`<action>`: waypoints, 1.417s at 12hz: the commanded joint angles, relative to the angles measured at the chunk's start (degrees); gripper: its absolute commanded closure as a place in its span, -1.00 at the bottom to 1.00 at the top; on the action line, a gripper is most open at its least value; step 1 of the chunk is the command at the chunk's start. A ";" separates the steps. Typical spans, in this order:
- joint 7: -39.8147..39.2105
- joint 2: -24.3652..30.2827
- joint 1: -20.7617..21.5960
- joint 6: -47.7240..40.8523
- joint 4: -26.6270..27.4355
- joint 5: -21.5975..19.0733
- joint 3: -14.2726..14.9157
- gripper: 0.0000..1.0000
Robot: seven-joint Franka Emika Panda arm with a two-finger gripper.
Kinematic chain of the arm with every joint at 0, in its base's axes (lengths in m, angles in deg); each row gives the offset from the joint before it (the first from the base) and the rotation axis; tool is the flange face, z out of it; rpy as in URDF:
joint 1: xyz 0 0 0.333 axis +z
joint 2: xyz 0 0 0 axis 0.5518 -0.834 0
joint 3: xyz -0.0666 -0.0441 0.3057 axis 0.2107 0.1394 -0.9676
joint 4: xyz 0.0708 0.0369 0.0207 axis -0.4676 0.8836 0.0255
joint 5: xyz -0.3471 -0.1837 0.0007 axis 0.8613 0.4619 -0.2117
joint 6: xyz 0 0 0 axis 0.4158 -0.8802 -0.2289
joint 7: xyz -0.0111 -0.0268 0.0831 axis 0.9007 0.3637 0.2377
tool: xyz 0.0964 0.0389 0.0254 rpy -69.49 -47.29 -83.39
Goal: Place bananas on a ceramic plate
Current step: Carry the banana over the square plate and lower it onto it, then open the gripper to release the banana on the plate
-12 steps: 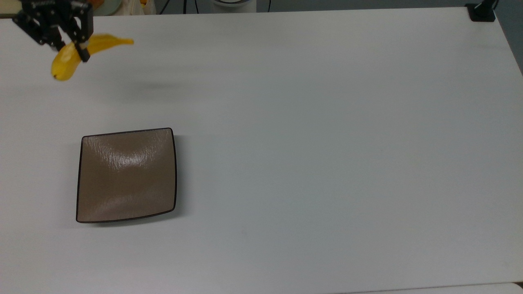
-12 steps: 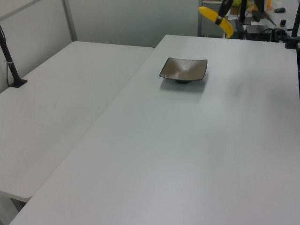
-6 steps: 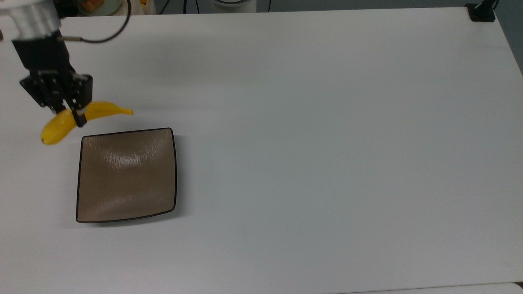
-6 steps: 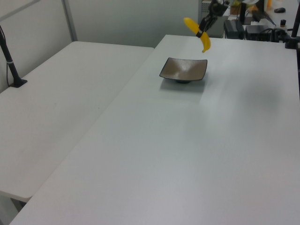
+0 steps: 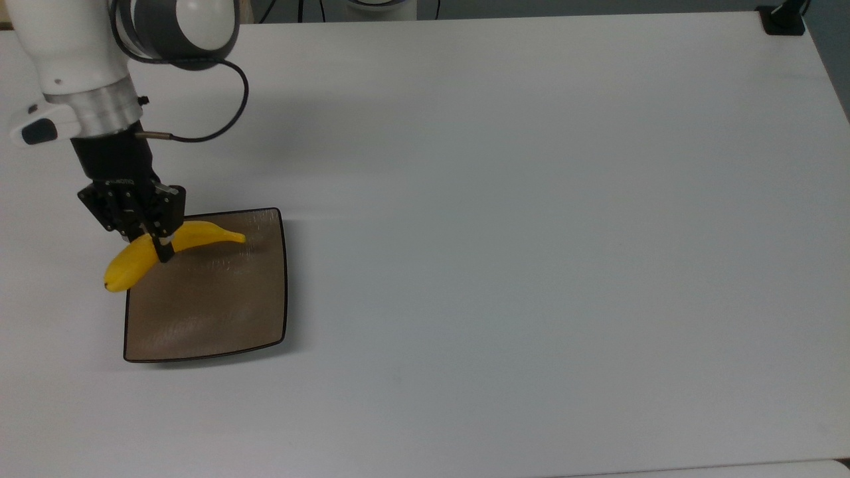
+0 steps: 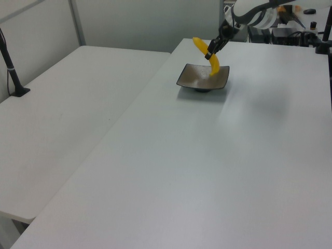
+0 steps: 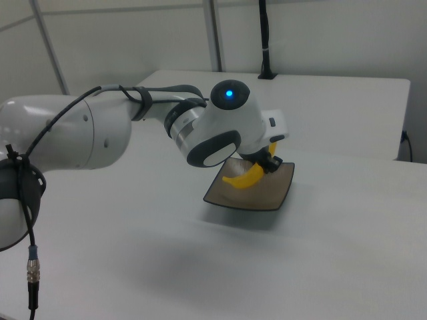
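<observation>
Plate (image 5: 219, 312): you see it on the table (image 5: 531, 199), toward the top view's left.
Banana (image 5: 136, 259): above the plate's upper-left corner in the top view, one end past its left rim.
Gripper (image 5: 154, 247): clamped around the banana's middle.

You see the white arm (image 7: 100, 133) hiding part of a yellow curved banana (image 7: 244, 179) over the square brown plate (image 7: 267, 193).

Illumination was even, diffuse and fairly bright, with the white table (image 5: 531, 199) rendered pale grey. Soft, faint shadows fell beside the ceramic plate (image 5: 219, 312) on the top view's right and beneath it in the right view. A muted sheen lay on the glaze. The arm (image 7: 80, 133) close to the right camera appeared large and slightly soft, and the banana (image 5: 139, 259) stayed saturated yellow
</observation>
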 commanded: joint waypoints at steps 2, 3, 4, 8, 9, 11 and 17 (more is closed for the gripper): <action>-0.10 -2.10 1.27 1.71 -0.34 -1.11 0.33 0.98; -0.28 -2.72 1.36 1.71 -0.34 -1.03 0.33 0.97; -0.28 -3.24 1.45 1.71 -0.34 -0.85 0.33 0.96; -0.37 -3.43 1.45 1.79 -0.16 -1.11 0.33 0.68; -0.28 -3.43 1.45 1.79 -0.25 -1.29 0.33 0.51; -0.37 -3.34 1.36 1.79 -0.16 -1.46 0.33 0.03; -0.28 -1.94 1.01 1.45 -0.07 -1.20 0.33 -1.00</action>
